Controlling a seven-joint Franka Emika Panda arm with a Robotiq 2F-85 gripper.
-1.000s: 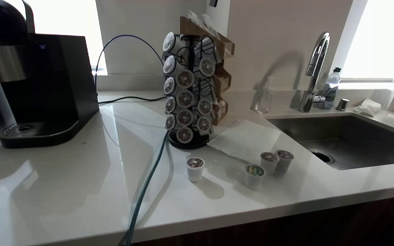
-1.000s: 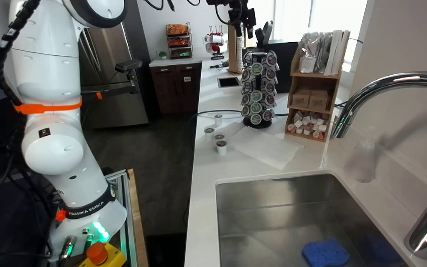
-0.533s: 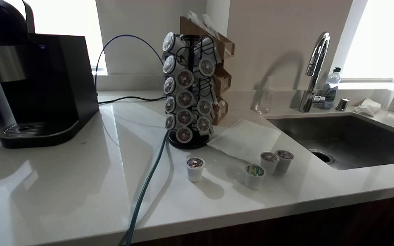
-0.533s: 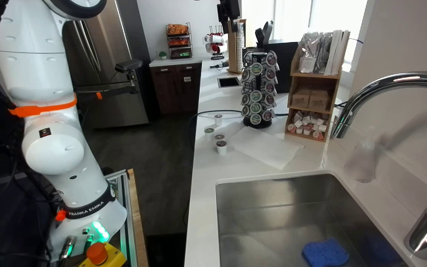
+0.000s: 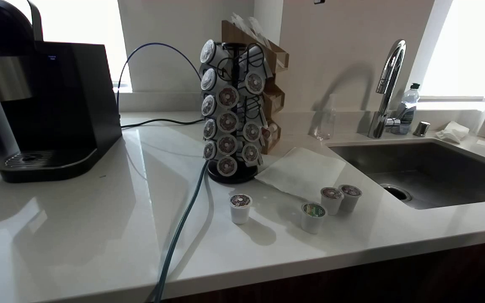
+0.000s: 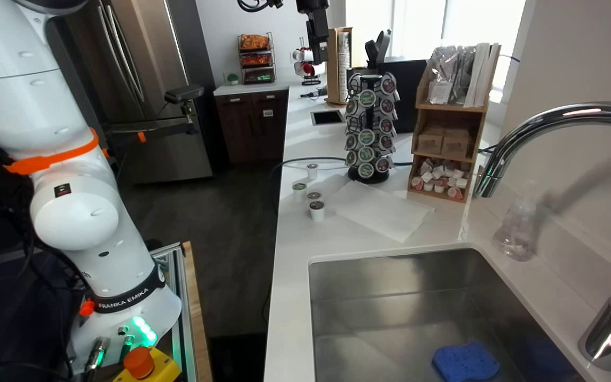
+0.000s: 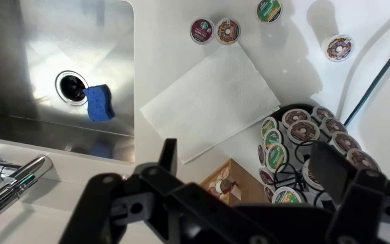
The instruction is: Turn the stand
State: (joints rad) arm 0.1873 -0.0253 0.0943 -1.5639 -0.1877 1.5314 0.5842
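Gripper [image 7: 245, 149] is spread wide, stand [image 7: 303, 131] near 4 o'clock in the wrist view. My worry: an off-center grab could tip it into the wooden rack [image 7: 249, 184] at 5 o'clock.

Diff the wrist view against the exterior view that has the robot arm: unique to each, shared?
Only wrist view: the drain, and that the gripper is open.
Only that exterior view: white arm links, steel fridge, red button.
Both: the stand, four loose pods, paper sheet, sink, blue sponge, faucet, wooden organizer.
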